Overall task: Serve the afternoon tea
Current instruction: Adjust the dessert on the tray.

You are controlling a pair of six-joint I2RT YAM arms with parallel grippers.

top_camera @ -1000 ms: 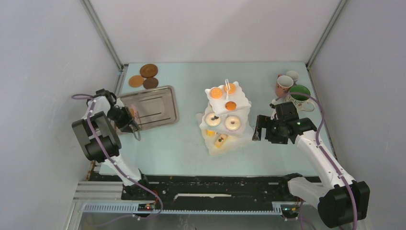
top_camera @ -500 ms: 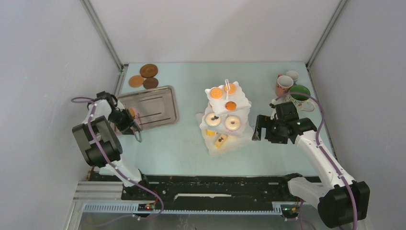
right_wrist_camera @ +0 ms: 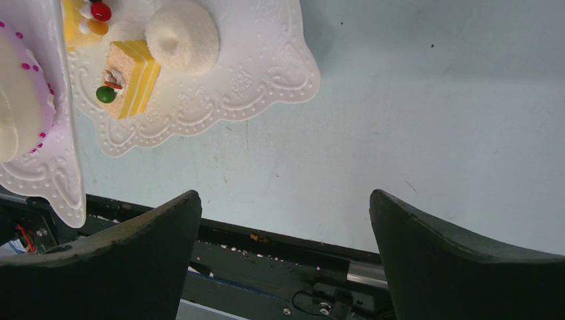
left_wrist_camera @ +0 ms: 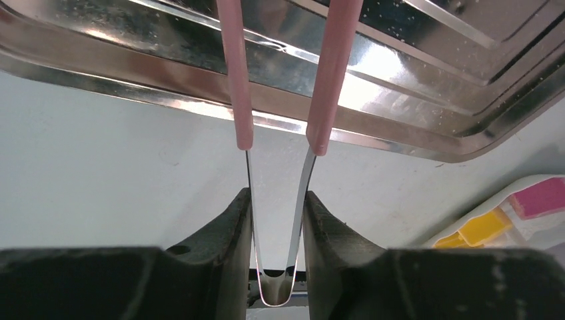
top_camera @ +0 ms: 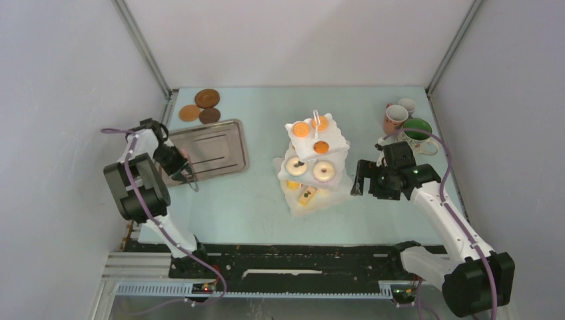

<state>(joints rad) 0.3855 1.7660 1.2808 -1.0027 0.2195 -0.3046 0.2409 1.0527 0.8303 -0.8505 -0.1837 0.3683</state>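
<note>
The white three-tier stand (top_camera: 336, 199) stands mid-table, with orange biscuits (top_camera: 301, 129) on top, donuts (top_camera: 324, 171) on the middle tier and a yellow cake (right_wrist_camera: 132, 78) on the bottom plate (right_wrist_camera: 266, 80). A pink mug (top_camera: 395, 119), a small pale mug (top_camera: 407, 105) and a green-inside mug (top_camera: 417, 130) stand at the far right. Brown coasters (top_camera: 207, 98) lie at the far left. My left gripper (top_camera: 181, 165) (left_wrist_camera: 276, 200) is shut on the pink tongs (left_wrist_camera: 330, 73), whose arms reach over the tray. Just right of the stand, my right gripper (top_camera: 360, 179) (right_wrist_camera: 285, 207) is open and holds nothing.
The grey metal tray (top_camera: 220, 143) (left_wrist_camera: 400, 73) lies at the left, below the coasters, with its near rim right under the tongs' pink arms. The table's near edge and the black rail (right_wrist_camera: 280, 257) show under the right gripper.
My left gripper has turned slightly at the tray's left edge, still holding the tongs. The right arm has not moved.
</note>
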